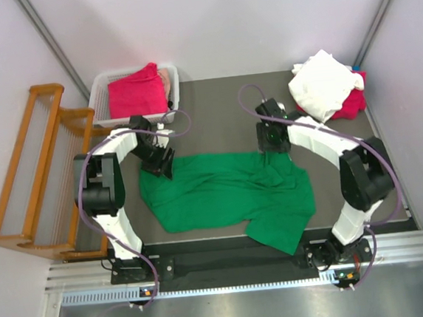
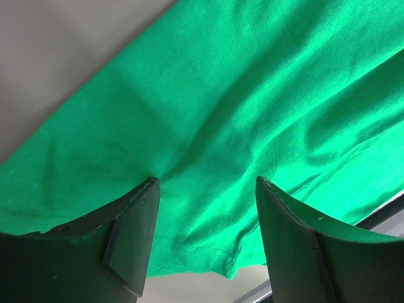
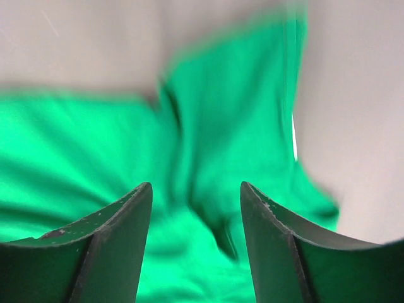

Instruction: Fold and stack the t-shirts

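Note:
A bright green t-shirt (image 1: pixel 230 198) lies spread and creased on the dark mat between the arms. My left gripper (image 1: pixel 160 163) hovers over the shirt's upper left corner. Its jaws (image 2: pixel 207 189) are open above the stitched hem of the green cloth (image 2: pixel 240 107), with nothing pinched. At the shirt's upper right edge my right gripper (image 1: pixel 273 140) is open (image 3: pixel 196 196) above a blurred fold of green cloth (image 3: pixel 233 101). A white t-shirt (image 1: pixel 324 85) lies crumpled on a crimson one (image 1: pixel 353 105) at the back right. Another crimson shirt (image 1: pixel 135 91) fills the basket.
The white slatted basket (image 1: pixel 99 100) stands at the back left. An orange wooden rack (image 1: pixel 35 174) leans along the left side. The mat's front edge meets a metal rail (image 1: pixel 243 263) by the arm bases.

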Controlling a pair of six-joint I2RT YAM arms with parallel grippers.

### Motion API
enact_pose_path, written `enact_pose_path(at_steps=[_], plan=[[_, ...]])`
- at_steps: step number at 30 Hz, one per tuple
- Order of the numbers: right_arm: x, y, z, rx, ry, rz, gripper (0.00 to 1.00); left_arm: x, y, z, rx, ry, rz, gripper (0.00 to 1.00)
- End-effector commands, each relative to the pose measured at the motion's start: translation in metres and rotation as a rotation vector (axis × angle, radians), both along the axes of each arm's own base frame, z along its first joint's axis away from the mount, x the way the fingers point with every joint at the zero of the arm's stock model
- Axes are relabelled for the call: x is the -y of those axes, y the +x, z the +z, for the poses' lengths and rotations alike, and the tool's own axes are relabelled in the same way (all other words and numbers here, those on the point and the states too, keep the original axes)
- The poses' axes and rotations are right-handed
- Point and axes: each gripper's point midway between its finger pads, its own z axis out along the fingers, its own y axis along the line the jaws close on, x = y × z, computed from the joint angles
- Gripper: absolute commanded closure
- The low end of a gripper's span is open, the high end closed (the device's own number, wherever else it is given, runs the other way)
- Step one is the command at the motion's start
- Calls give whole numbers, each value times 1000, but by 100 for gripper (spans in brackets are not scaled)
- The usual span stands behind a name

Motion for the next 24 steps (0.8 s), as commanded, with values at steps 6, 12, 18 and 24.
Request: enact_pose_path(at_steps=[6,12,18,24], plan=[[-16,76,25,122,38,-19,41,-11,-8,20,54,43,-23,33],[-15,54,2,70,70,-30,43,-12,-8,19,54,51,-19,33],[-12,48,-20,25,68,-38,43,-14,-3,24,64,59,-12,33],[-4,55,-42,2,65,-66,44,-17,-4,28,75,71,-11,33]])
